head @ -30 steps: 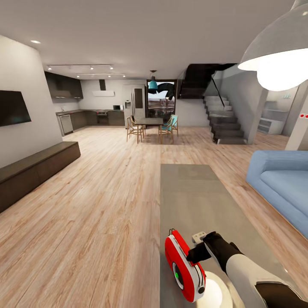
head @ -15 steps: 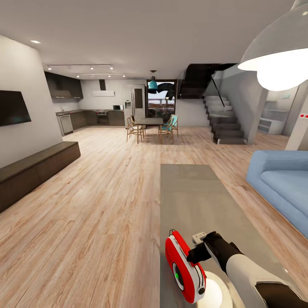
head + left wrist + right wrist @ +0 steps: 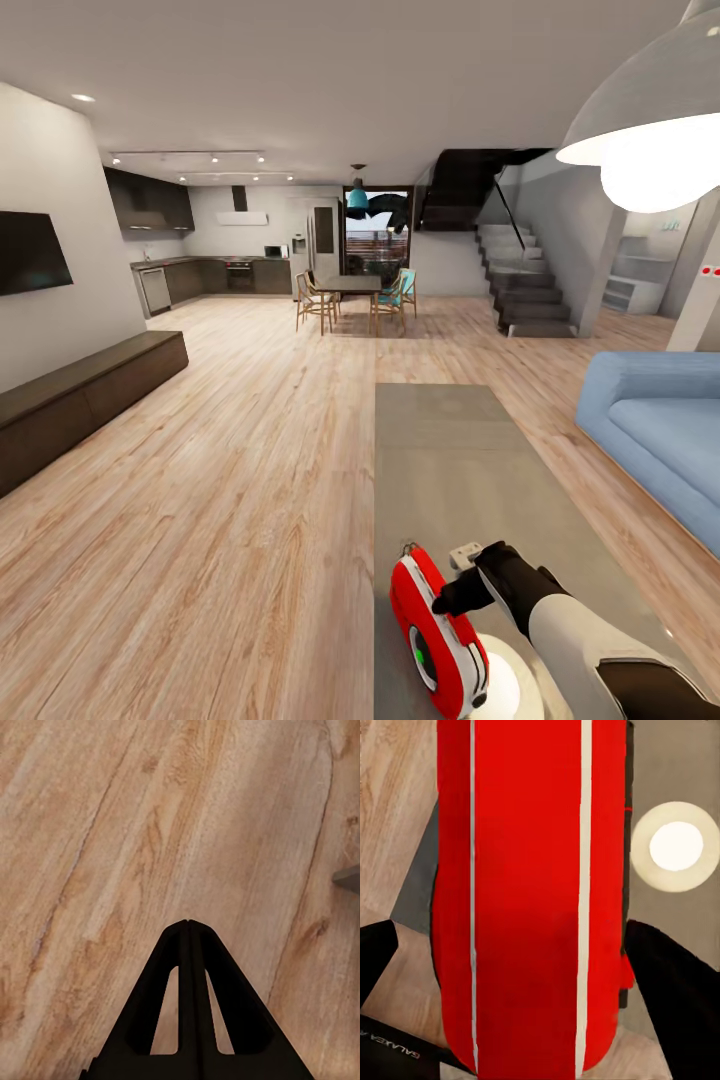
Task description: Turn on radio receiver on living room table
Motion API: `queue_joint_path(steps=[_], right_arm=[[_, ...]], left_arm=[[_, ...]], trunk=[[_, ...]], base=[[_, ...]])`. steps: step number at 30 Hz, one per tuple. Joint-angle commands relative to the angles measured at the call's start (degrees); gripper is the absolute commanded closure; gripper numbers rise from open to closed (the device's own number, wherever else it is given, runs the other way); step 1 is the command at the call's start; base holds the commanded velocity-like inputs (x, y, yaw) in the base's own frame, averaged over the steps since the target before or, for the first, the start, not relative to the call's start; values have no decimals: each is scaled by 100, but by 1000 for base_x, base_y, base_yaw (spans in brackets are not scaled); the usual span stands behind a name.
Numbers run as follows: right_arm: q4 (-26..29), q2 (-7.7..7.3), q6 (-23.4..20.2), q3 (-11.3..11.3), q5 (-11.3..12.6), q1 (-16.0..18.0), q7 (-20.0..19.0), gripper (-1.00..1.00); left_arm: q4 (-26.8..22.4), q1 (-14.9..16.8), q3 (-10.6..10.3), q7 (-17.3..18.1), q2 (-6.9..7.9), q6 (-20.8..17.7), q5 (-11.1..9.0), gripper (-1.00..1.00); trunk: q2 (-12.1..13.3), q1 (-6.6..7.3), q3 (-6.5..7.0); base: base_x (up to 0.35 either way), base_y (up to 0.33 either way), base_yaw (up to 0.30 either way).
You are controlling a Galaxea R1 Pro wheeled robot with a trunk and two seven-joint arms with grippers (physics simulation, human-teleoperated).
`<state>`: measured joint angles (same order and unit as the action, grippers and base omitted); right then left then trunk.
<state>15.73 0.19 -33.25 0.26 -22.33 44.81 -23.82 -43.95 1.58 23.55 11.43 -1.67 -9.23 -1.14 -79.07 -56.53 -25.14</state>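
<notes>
The radio receiver (image 3: 437,635) stood at the near left edge of the table (image 3: 450,470), its long axis running away from the robot, and the right gripper (image 3: 462,582) sat directly over its top, fingers spread open on either side, touching nothing certain.

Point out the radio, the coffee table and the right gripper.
radio (image 3: 425,610), head view, red side shell.
coffee table (image 3: 455,470), head view, bare top.
right gripper (image 3: 452,597), head view, fingertips at the radio's back.
</notes>
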Motion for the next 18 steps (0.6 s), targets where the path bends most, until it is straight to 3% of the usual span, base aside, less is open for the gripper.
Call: queue_joint_path(steps=[1,18], right_arm=[[0,0,1,0,0,0,0,-100],[0,-1,3,0,0,1,16,-100]], left_arm=[[0,0,0,0,-1,0,0,100],[0,0,7,0,0,0,0,100]], trunk=[[0,0,0],[0,0,0]], base=[[0,0,0],[0,0,0]])
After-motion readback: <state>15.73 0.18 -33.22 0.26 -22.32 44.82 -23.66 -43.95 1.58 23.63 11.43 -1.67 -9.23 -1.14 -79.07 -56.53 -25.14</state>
